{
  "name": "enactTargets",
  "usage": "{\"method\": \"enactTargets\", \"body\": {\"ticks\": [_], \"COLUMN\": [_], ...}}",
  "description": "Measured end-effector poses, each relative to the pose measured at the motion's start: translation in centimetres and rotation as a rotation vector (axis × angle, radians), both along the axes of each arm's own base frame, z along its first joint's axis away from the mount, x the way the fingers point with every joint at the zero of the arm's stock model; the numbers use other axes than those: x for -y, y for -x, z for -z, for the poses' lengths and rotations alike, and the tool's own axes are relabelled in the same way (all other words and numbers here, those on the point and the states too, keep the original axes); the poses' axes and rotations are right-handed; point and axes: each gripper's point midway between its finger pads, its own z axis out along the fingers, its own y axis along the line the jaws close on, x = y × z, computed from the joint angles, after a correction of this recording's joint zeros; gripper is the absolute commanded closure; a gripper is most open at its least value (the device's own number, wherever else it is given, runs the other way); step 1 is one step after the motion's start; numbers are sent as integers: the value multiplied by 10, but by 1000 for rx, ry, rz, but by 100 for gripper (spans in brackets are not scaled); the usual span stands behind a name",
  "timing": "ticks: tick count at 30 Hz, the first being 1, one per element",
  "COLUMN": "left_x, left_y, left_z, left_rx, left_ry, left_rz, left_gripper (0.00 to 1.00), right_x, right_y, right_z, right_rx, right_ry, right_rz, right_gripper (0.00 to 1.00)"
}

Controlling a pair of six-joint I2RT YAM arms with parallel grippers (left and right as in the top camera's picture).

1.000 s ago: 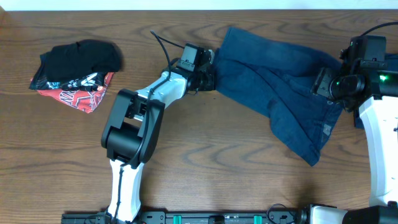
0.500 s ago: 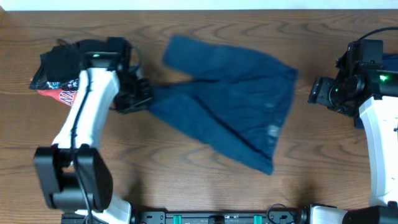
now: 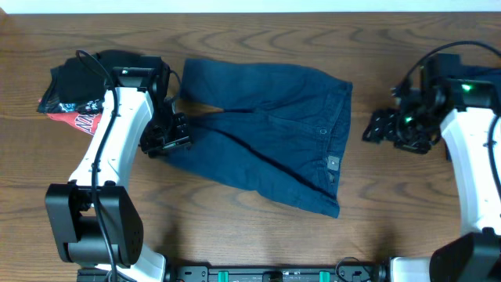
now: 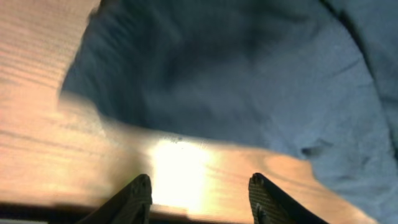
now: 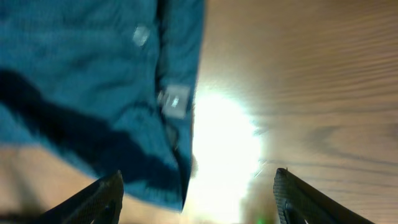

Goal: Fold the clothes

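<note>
The wide navy shorts point(image 3: 266, 129) lie spread flat in the middle of the table point(image 3: 235, 227), their buttoned waistband on the right side. The left pincer point(image 3: 166, 139) sits just beside the shorts' left edge, its fingers parted and empty over bare wood. The right pincer point(image 3: 377, 129) is near the waistband but apart from it, jaws wide and holding nothing. At the far left, a black garment point(image 3: 86, 74) rests bunched on a red printed one point(image 3: 78, 121).
</note>
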Motion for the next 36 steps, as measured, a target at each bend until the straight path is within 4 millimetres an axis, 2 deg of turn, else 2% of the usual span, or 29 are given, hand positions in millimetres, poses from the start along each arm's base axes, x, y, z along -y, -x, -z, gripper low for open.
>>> {"method": "enactTargets", "body": {"ticks": [3, 7, 15, 20, 25, 30, 36], "left_x": [0, 0, 0, 0, 0, 0, 0], "left_y": [6, 6, -8, -9, -8, -8, -8], "left_z": [-1, 0, 1, 1, 2, 2, 2], "left_rx": [-26, -23, 33, 36, 35, 35, 35], "left_ry": [-2, -1, 2, 2, 2, 2, 2], "left_rz": [2, 2, 2, 2, 2, 2, 2], "left_gripper": [45, 45, 45, 45, 45, 45, 45], "right_x": [-15, -38, -83, -99, -103, -104, -104], "right_y": [11, 27, 87, 111, 120, 120, 119], "right_z": [6, 20, 61, 85, 102, 118, 127], "right_rx": [-57, -133, -320, -361, -376, -357, -340], "right_ry": [-26, -75, -143, -150, -150, -150, -152], "right_rz": [-65, -135, -286, -345, -321, -287, -265], "right_gripper": [25, 24, 24, 27, 33, 48, 50]}}
